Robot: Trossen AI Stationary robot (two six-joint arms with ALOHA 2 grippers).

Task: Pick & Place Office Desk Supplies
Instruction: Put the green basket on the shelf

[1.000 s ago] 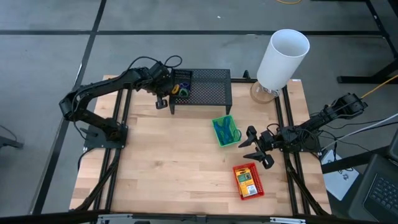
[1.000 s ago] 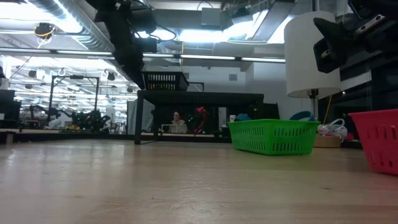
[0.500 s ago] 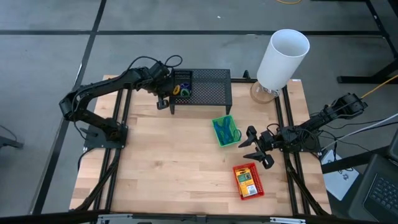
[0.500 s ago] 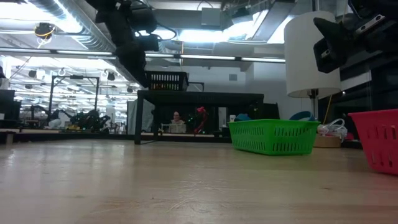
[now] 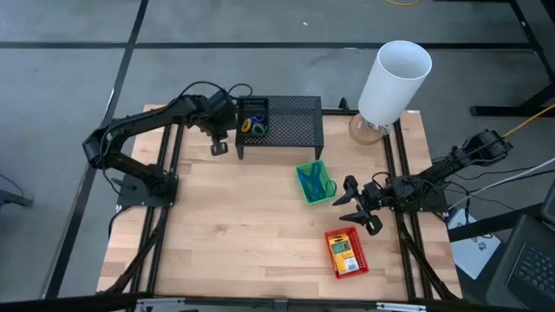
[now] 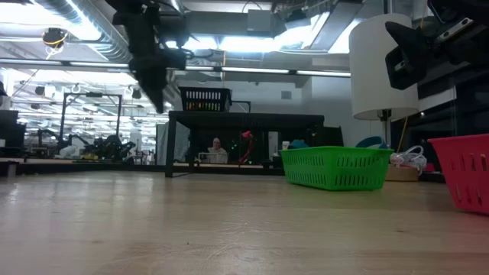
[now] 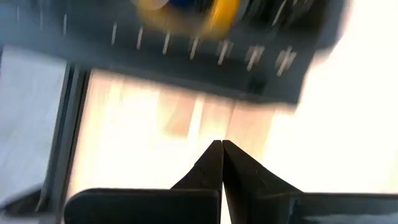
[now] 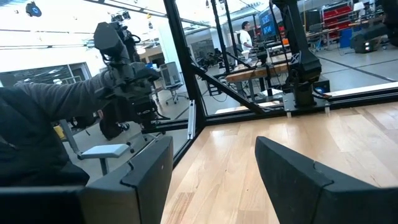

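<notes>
On the wooden desk (image 5: pixel 234 225), the left gripper (image 5: pixel 218 147) hangs just left of the black mesh stand (image 5: pixel 286 121), which carries a small black basket (image 5: pixel 252 116) of coloured rings. The right gripper (image 5: pixel 354 206), fingers spread, sits between the green basket (image 5: pixel 314 181) and the red basket (image 5: pixel 346 252); a white cylinder (image 5: pixel 393 82) stands behind

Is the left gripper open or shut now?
Shut: the left gripper shows both fingertips pressed together, nothing between them.

Motion blur smears the black basket (image 7: pixel 186 25) and its rings (image 7: pixel 189 9).
</notes>
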